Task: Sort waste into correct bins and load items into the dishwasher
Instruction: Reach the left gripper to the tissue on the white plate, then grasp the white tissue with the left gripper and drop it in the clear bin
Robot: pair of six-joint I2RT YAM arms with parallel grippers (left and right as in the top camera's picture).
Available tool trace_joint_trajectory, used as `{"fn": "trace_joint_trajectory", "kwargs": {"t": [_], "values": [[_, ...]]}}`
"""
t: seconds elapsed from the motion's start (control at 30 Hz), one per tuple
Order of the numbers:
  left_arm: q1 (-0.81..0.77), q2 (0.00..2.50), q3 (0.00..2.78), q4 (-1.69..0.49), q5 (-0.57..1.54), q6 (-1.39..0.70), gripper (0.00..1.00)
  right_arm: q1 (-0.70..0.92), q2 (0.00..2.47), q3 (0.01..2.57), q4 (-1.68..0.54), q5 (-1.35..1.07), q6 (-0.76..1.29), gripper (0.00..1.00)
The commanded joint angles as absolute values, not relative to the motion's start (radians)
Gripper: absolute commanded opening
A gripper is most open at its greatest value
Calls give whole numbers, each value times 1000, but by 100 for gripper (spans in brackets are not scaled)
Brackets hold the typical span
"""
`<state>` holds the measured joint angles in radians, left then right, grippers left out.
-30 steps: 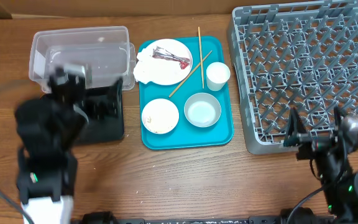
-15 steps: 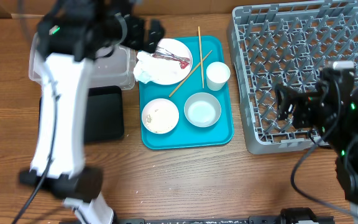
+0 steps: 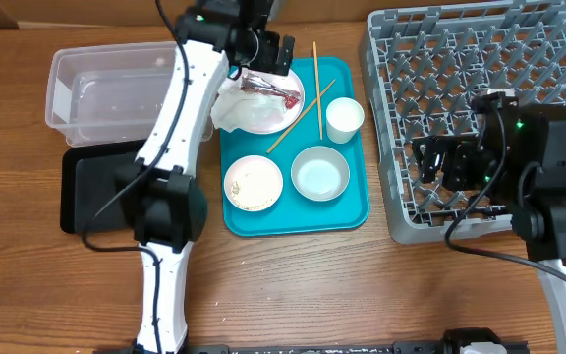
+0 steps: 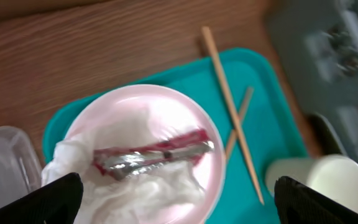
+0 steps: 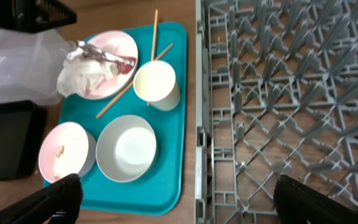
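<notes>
left tool [image 4: 179, 202] wide, near wrapper [image 4: 151, 154]

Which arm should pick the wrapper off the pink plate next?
Left: the left tool, open, hangs over the wrapper on the pink plate; the right tool is over the rack, farther away.

Your desk [image 3: 293, 285] is brown wood, its grain running left to right in the overhead view, evenly lit with soft shadows. Beyond its far edge you see a paler tan surface [image 3: 86, 10]; a black rail [image 3: 312, 348] lines the near edge.
</notes>
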<state>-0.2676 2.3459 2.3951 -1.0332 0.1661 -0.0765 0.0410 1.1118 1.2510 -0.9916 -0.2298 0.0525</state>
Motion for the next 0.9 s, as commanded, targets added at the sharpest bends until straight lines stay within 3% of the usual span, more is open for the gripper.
{"fn": "trace_joint_trajectory", "kwargs": {"t": [0.0,0.37,0.87], "values": [[-299,2405,2418,-1001,-16,-241,100,46,1121,1277,-1002,-242,57,100],[-300,2488,2417,-1023,0,-61,100,46,1122,1277,-1009,-242,57,100],[-302,2499,2336,-1020,-44,-360,100,46,1122,1277,-1009,-242,57,100]]}}
